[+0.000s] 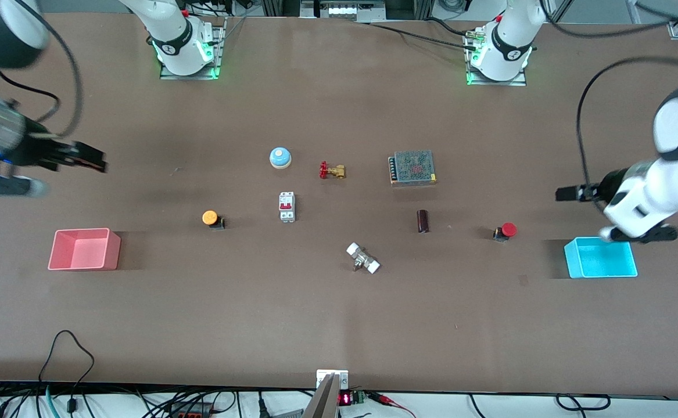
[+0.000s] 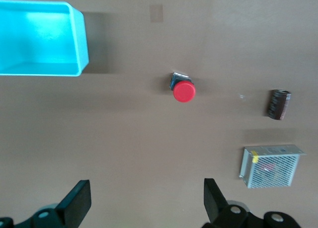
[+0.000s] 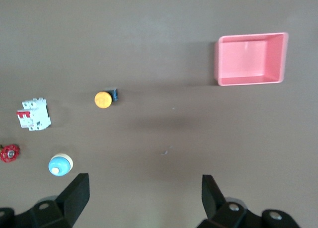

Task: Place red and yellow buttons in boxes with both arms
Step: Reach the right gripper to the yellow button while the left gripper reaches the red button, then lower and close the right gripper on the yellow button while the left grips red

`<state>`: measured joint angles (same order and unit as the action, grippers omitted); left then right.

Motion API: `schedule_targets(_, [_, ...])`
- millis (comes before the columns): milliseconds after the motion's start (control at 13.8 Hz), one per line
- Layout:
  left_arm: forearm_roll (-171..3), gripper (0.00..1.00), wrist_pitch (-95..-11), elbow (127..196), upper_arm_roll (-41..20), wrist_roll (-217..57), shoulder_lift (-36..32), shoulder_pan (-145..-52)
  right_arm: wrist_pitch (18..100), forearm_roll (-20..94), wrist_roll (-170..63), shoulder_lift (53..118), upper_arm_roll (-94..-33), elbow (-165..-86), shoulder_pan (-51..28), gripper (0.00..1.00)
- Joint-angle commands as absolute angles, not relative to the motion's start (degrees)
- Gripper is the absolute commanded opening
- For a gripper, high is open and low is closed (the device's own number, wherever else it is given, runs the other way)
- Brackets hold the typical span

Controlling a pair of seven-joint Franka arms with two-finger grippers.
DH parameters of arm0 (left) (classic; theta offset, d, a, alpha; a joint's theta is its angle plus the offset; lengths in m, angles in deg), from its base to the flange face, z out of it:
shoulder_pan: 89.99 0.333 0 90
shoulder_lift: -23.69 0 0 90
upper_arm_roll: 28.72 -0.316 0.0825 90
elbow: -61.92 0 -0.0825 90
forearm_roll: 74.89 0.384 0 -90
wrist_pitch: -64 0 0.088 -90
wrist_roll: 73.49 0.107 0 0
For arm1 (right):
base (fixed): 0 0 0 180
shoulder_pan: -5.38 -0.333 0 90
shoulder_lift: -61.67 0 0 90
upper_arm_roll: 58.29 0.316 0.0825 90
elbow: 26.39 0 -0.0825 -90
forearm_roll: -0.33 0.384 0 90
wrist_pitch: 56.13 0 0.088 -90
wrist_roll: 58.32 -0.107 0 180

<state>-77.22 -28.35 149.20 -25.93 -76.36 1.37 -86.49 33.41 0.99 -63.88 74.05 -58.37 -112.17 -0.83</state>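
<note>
Both grippers up, jaws wide and empty; neither button taken yet.

Watch your descents: the red mushroom-cap button (image 1: 506, 231) and yellow-orange mushroom-cap button (image 1: 211, 219) look top-heavy, so an off-centre pinch could tip them. Red lies on the table beside the cyan plastic tray (image 1: 600, 258), ahead of the left gripper (image 2: 144, 200), not between its jaws. Yellow lies toward the pink plastic tray (image 1: 84, 249), likewise ahead of the right gripper (image 3: 144, 198).

Buttons (image 1: 212, 219) between boxes (image 1: 84, 249).
</note>
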Motion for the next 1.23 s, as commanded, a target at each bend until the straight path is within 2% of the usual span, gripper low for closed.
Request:
schedule_targets(0, [-77.79,1.0,-34.31,148.92,-26.09,-75.6,-2.4,-86.64,37.62,1.48,-63.6,78.1,-58.38,-112.95,-3.66,1.0])
schedule_targets(291, [-78.14,1.0,-41.1,151.47,-26.09,-75.51,-7.32,-89.28,57.9,1.74,-64.73,77.4,-58.38,-126.28,-5.6,1.0])
schedule_targets(436, [-78.23,1.0,-44.7,151.83,-26.09,-75.42,-9.61,-90.33,66.09,1.74,-69.29,78.27,-58.38,-130.26,-6.83,1.0])
schedule_targets(872, [-78.23,1.0,-56.3,159.55,-26.09,-75.42,-10.76,-90.78,75.53,1.22,-71.07,84.6,-58.46,-131.68,-11.4,1.0])
schedule_targets(1162, [-81.47,1.0,-60.27,163.07,-26.0,-75.33,-10.59,-90.86,83.34,0.51,-67.92,85.13,-58.46,-137.82,-11.15,1.0])
